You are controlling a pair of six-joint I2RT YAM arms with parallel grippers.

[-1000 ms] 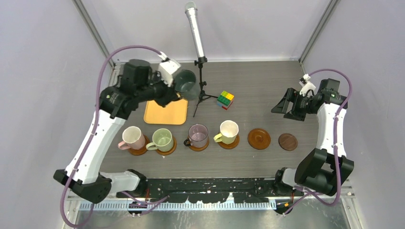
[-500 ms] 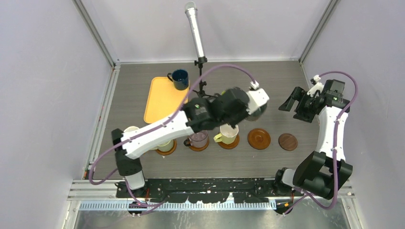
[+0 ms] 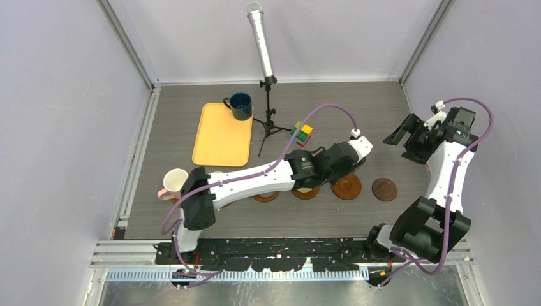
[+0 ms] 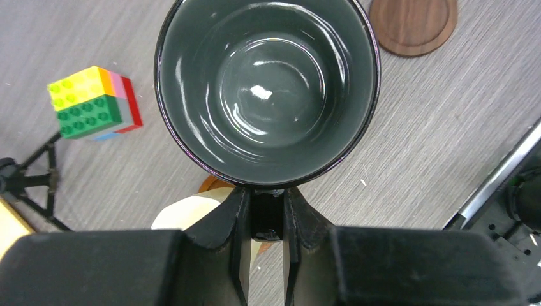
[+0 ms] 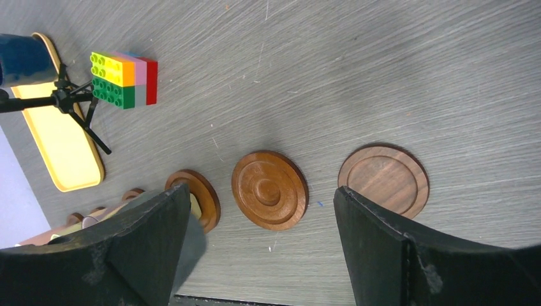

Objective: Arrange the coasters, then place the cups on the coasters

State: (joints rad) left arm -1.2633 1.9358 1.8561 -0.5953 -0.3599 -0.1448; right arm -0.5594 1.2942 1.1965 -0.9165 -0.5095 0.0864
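My left gripper (image 4: 266,205) is shut on the handle of the dark grey-green cup (image 4: 266,89), which hangs upright in the air. In the top view the left gripper (image 3: 348,166) reaches across the row, just behind a bare ridged coaster (image 3: 348,189). A smaller, darker coaster (image 3: 385,189) lies bare to its right. The cream-yellow cup (image 4: 182,220) stands on its coaster (image 3: 306,193) just below the fingers. The pink cup (image 3: 173,182) stands at the row's left end; my arm hides the cups between. The navy cup (image 3: 240,105) is at the back. My right gripper (image 3: 413,136) is open and holds nothing.
An orange-yellow tray (image 3: 220,135) lies at the back left, with the navy cup at its far corner. A microphone stand (image 3: 268,118) and a multicoloured cube (image 3: 301,132) are behind the row. The right wrist view looks down on both bare coasters (image 5: 269,189) (image 5: 383,180).
My left arm has carried the dark grey-green cup from the tray at the back left across to the right, near the bare ridged coaster. The right gripper has drawn back to the right and opened a little wider.
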